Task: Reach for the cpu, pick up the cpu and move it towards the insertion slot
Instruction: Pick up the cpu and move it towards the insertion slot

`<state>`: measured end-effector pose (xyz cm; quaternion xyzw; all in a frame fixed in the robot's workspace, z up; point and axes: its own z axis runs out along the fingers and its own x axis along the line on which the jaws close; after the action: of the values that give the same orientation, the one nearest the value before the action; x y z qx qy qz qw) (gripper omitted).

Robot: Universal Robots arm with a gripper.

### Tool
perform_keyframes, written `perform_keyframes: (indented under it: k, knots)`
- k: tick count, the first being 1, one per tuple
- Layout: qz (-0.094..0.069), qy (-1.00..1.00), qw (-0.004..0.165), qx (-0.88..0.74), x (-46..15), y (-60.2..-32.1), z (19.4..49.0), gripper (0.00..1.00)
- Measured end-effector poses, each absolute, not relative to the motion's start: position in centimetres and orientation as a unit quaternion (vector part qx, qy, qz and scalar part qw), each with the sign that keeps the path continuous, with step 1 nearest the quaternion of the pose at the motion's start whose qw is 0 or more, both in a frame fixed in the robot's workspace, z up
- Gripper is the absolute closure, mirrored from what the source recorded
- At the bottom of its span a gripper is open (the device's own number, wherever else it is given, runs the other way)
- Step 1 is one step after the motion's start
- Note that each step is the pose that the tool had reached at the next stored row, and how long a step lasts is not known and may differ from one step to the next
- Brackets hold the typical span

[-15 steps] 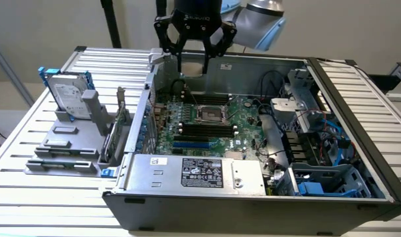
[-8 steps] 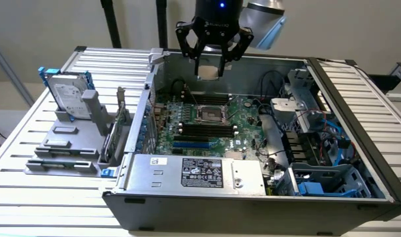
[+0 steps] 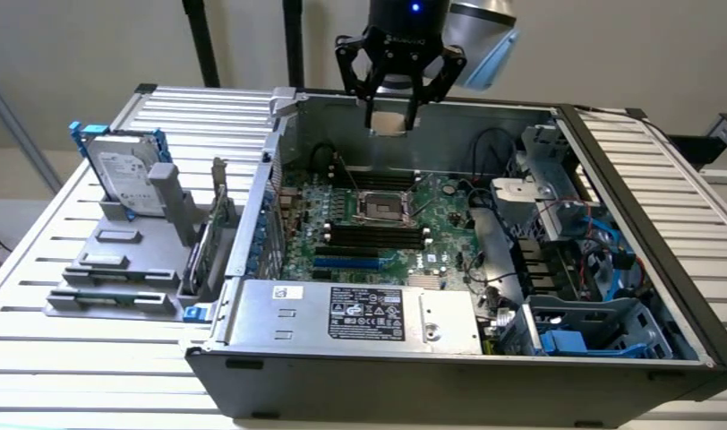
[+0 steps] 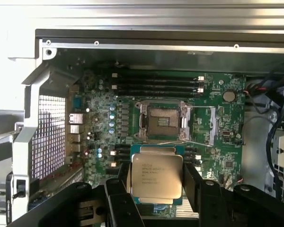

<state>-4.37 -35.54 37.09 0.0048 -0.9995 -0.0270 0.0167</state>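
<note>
Here the black gripper (image 3: 394, 115) clenches the square silver-faced cpu (image 4: 156, 175) above the open grey computer case (image 3: 459, 376), whose green motherboard holds the silver-framed insertion slot (image 4: 163, 122).

Black multi-finger gripper (image 3: 394, 106) points straight down from the black wrist, held high over the open case. Black fingers (image 4: 193, 187) are clamped on opposite edges of the thin square silver-faced cpu (image 4: 156, 176), chip face flat toward the wrist camera.
</note>
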Motion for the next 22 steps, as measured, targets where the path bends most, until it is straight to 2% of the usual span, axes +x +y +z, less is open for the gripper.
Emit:
perform_keyframes:
  k: [12, 22]
  knots:
    - [-0.025, -1.0, 0.017, 0.005, -2.8, -33.1, 35.7, 0.46]
    - [-0.023, -1.0, 0.017, 0.005, -2.7, -32.9, 35.5, 0.46]
